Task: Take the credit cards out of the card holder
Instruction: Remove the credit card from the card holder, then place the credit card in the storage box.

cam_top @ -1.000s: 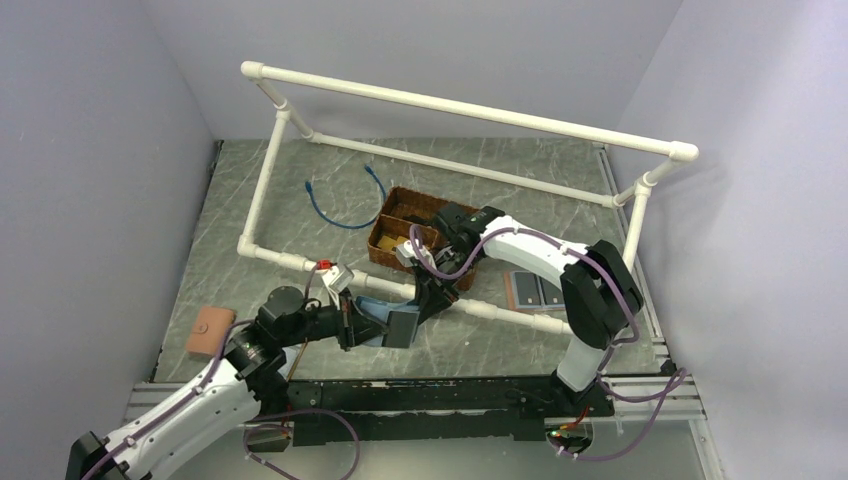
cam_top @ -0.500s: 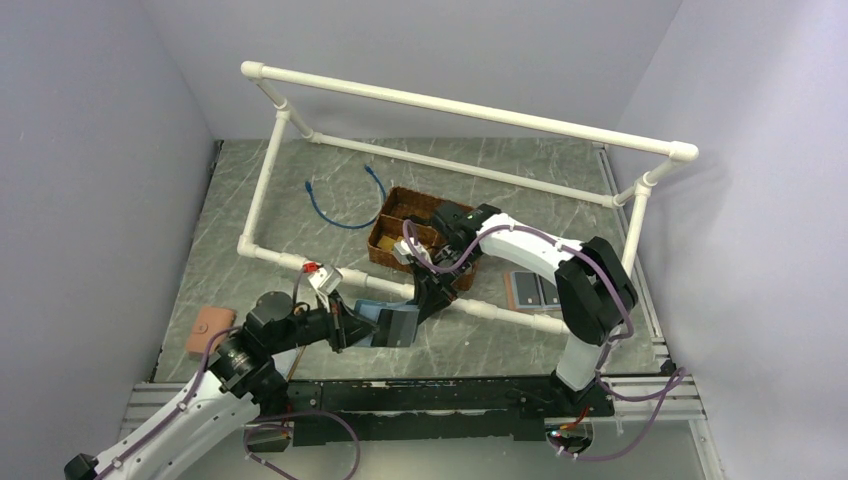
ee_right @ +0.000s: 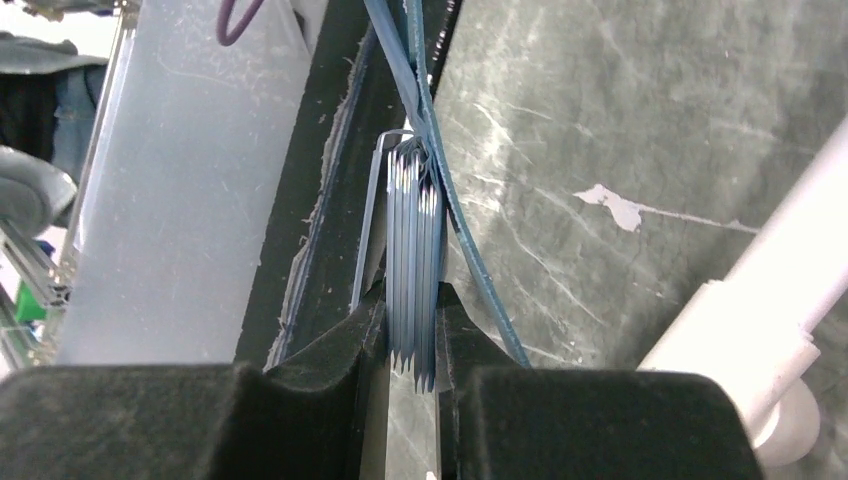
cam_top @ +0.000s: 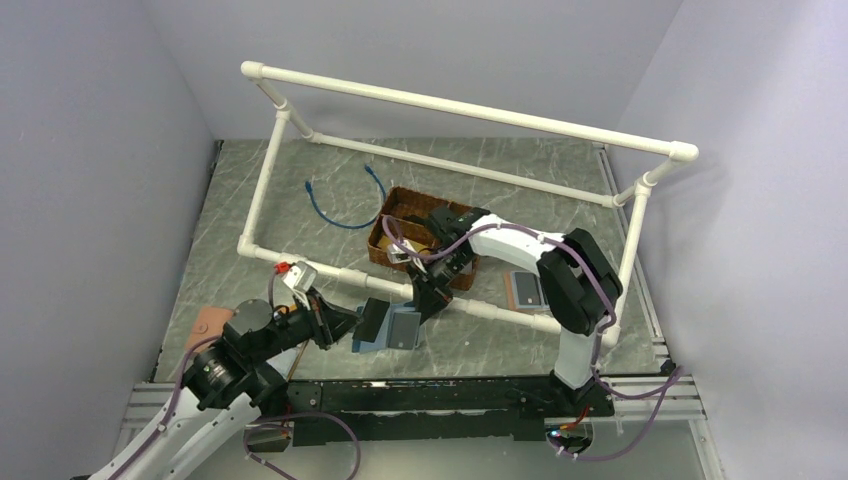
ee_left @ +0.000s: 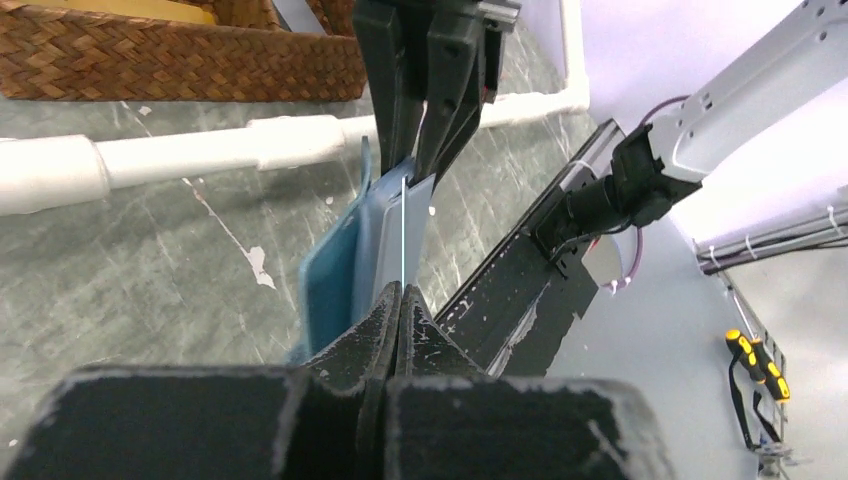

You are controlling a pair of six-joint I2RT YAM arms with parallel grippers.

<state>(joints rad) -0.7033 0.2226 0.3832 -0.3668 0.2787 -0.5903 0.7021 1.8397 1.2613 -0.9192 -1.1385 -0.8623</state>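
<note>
The slate-blue card holder (cam_top: 402, 328) hangs on edge just above the table, in front of the near white pipe. My right gripper (cam_top: 420, 304) is shut on its top; in the right wrist view the jaws (ee_right: 410, 300) pinch the stacked pocket layers (ee_right: 412, 230). My left gripper (cam_top: 350, 322) is shut on a dark credit card (cam_top: 374, 316) that sticks out of the holder's left side. In the left wrist view the card (ee_left: 403, 225) shows edge-on as a thin line between my closed fingertips (ee_left: 402, 290), beside the blue holder (ee_left: 335, 265). Another card, a grey one, shows in the holder's right-hand pocket.
A wicker basket (cam_top: 410, 218) stands inside the white pipe frame (cam_top: 330, 268). A blue cable (cam_top: 335, 200) lies at the back left. An orange-tan holder (cam_top: 208, 326) lies by my left arm, and a brown holder with grey cards (cam_top: 528, 290) lies at the right.
My left arm has drawn back to the left with the card, so more of the card shows outside the holder. My right gripper has kept its grip and shifted slightly left.
</note>
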